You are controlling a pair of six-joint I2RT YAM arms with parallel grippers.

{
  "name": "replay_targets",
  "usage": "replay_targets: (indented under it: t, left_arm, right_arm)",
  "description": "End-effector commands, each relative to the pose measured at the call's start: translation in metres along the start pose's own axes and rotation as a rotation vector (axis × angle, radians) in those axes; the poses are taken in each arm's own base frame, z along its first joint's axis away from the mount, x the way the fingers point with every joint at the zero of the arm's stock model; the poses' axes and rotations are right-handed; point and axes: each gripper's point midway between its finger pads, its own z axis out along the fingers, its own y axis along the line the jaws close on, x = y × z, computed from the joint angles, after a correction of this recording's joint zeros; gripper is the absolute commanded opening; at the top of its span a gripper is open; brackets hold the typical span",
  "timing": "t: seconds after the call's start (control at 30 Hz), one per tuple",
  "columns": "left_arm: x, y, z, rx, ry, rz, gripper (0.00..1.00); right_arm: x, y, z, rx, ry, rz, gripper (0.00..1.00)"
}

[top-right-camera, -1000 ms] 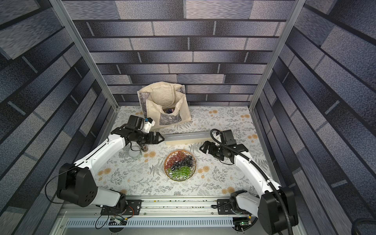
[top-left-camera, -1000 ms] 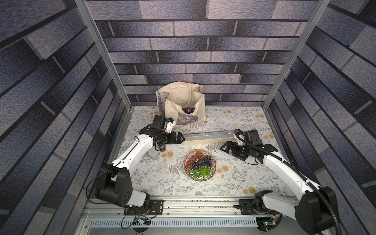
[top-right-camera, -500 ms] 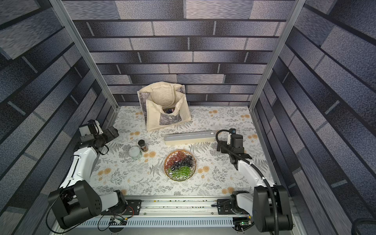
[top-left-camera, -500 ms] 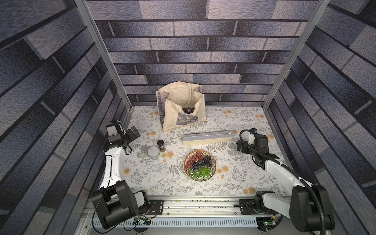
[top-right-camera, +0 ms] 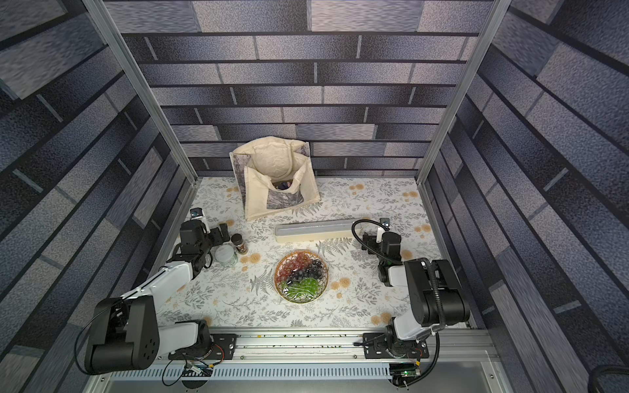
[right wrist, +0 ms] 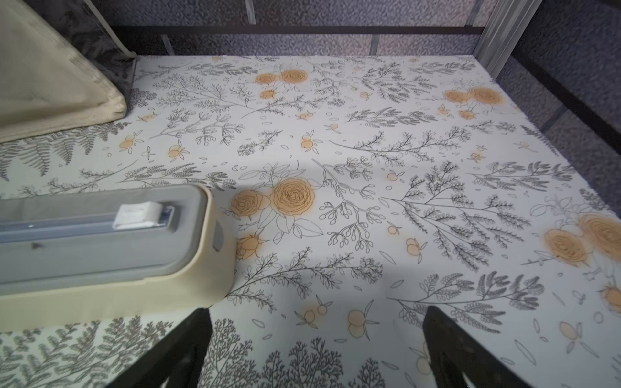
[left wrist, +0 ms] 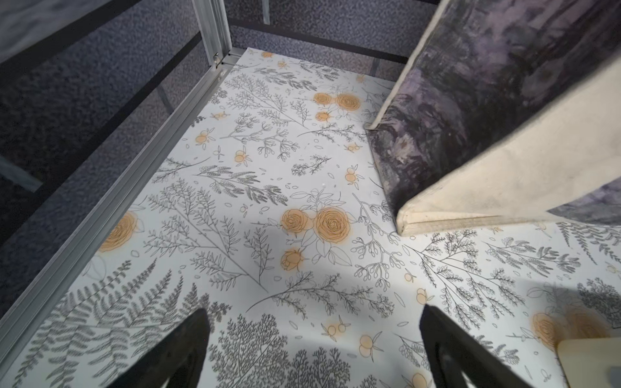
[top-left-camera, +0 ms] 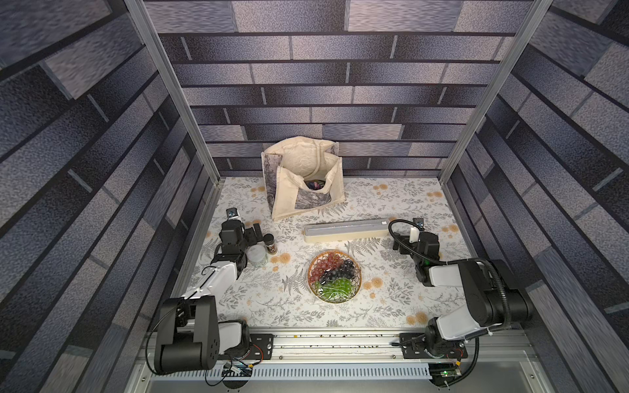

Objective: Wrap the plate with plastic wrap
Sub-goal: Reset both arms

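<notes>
The plate (top-left-camera: 335, 276) of red, dark and green grapes sits on the floral table in both top views, and a glossy sheen like clear plastic wrap (top-left-camera: 332, 290) lies over its near side. Behind it lies the long cream-and-grey dispenser box (top-left-camera: 347, 230), lid down. My left gripper (left wrist: 312, 312) is open and empty over bare cloth, left of the box beside two jars (top-left-camera: 243, 231). My right gripper (right wrist: 316, 310) is open and empty, just right of the box's right end (right wrist: 208, 262). The plate is well clear of both grippers.
A cream tote bag (top-left-camera: 303, 180) stands at the back centre. A small dark-lidded spice jar (top-left-camera: 270, 243) and a round glass jar (top-left-camera: 257, 255) stand beside my left gripper. An aluminium frame rail (left wrist: 111, 215) runs along the table's left edge.
Both grippers have left the ends of the dispenser box. The left arm swung out to the left wall and came back beside the jars. The right arm drew back to the right.
</notes>
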Motion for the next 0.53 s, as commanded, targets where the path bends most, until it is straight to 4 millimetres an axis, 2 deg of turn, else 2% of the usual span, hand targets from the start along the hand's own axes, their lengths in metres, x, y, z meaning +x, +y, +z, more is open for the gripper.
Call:
replay_targets:
  t: [0.0, 0.2, 0.37, 0.5]
  left_arm:
    - [-0.012, 0.004, 0.007, -0.022, -0.134, 0.050, 1.00]
    - [0.013, 0.008, 0.019, 0.022, -0.177, 0.014, 1.00]
    - [0.014, 0.001, 0.033, 0.038, -0.125, 0.037, 1.00]
    - [0.015, 0.001, 0.032, 0.044, -0.118, 0.040, 1.00]
  right_arm:
    - [-0.023, -0.006, 0.000, 0.026, -0.082, 0.008, 1.00]
    - [-0.023, -0.006, 0.000, 0.027, -0.081, 0.007, 1.00]
    - [-0.022, -0.005, 0.001, 0.025, -0.075, 0.007, 1.00]
    - [-0.023, -0.006, 0.000, 0.025, -0.079, 0.008, 1.00]
